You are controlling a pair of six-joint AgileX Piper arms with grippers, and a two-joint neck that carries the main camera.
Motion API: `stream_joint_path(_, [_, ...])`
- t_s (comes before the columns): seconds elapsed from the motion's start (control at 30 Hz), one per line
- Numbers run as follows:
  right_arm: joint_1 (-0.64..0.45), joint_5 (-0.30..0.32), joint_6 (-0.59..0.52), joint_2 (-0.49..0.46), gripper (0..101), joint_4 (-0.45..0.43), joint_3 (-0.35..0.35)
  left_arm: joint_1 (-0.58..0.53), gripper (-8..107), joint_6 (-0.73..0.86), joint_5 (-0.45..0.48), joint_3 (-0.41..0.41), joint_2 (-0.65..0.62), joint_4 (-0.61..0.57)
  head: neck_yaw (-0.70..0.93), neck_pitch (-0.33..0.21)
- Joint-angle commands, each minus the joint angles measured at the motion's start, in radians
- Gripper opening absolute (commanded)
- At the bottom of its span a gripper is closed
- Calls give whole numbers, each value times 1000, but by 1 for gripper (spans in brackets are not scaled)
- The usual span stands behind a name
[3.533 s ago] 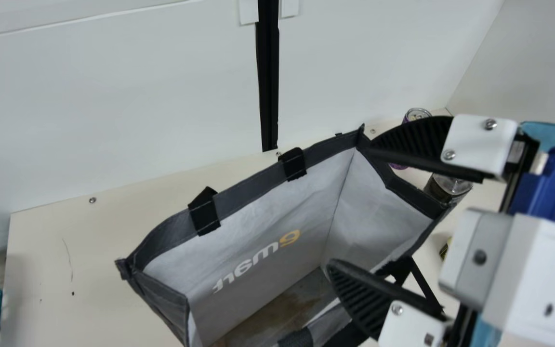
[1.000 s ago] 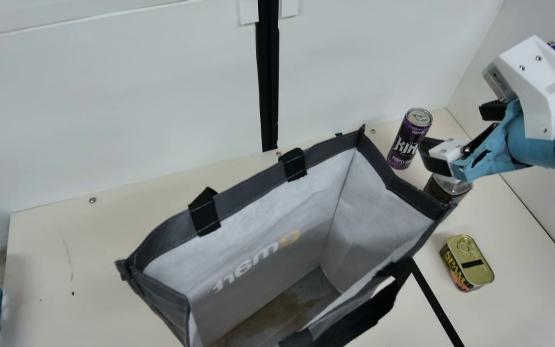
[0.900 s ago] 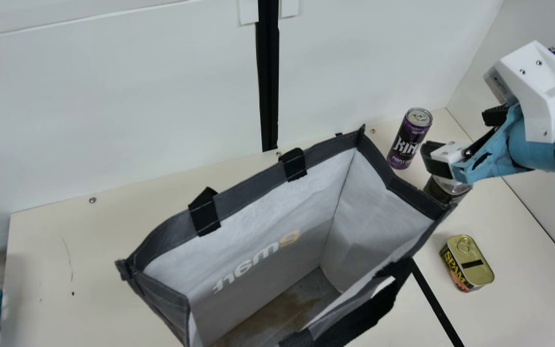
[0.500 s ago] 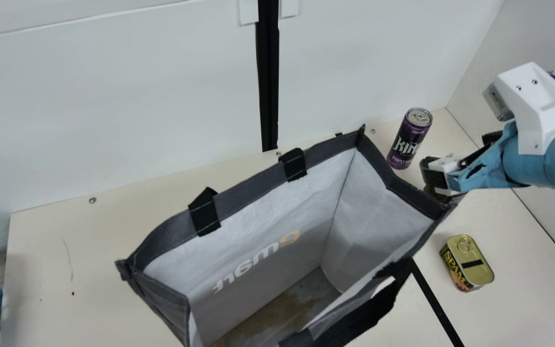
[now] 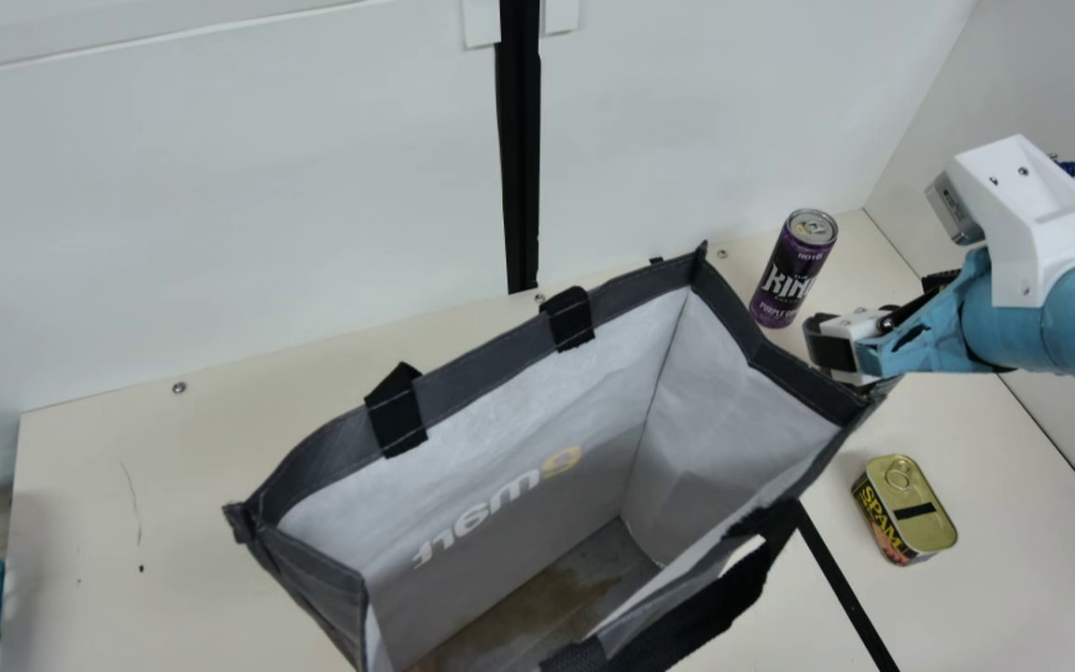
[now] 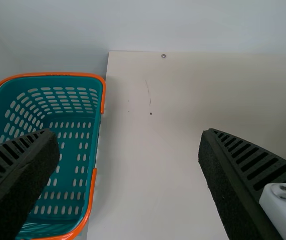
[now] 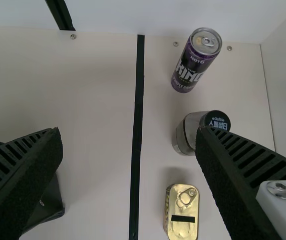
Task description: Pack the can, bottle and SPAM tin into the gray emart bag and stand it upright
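Note:
In the main view my right gripper point(image 5: 881, 311) hangs beyond the gray bag's right corner, beside the purple can point(image 5: 791, 271). The right wrist view has the same gripper point(image 7: 128, 131) open and holding nothing; one finger overlaps the dark bottle point(image 7: 187, 134) from that camera. The can point(image 7: 195, 62) stands upright near the back wall. The gray emart bag point(image 5: 500, 439) is upright with its mouth spread and only its floor visible inside. Right of it lies the SPAM tin point(image 5: 920, 532), ring-pull side up. My left gripper point(image 6: 127, 134) is open with nothing held.
A teal basket with an orange rim point(image 6: 101, 100) sits off the table's left end. White walls point(image 5: 267, 187) rise behind and at the right. Bare tabletop point(image 5: 127, 560) spreads left of the bag, and a black strip point(image 5: 841, 579) crosses the table on its right.
My right gripper has moved across and down to beside the purple can. Over the last second it has come lower, near the bag's right corner. The can, tin and bag have kept their places.

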Motion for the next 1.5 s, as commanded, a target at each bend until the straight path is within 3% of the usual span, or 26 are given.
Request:
stream_joint_path(0.0, [0, 0, 0, 0, 95, 0, 0, 0, 90, 0, 0, 0, 0, 0, -1, -23])
stream_joint_path(0.7, [0, 0, 0, 0, 95, 0, 0, -28, 90, 9, -16, -32, 41, 8, -1, -23])
stream_joint_path(1.13, [0, 0, 0, 0, 95, 0, 0, -67, 90, 68, -46, -149, 138, -9, -1, -23])
stream_joint_path(1.47, [0, 0, 0, 0, 95, 0, 0, -46, 90, 159, -60, -268, 214, -98, -1, -23])
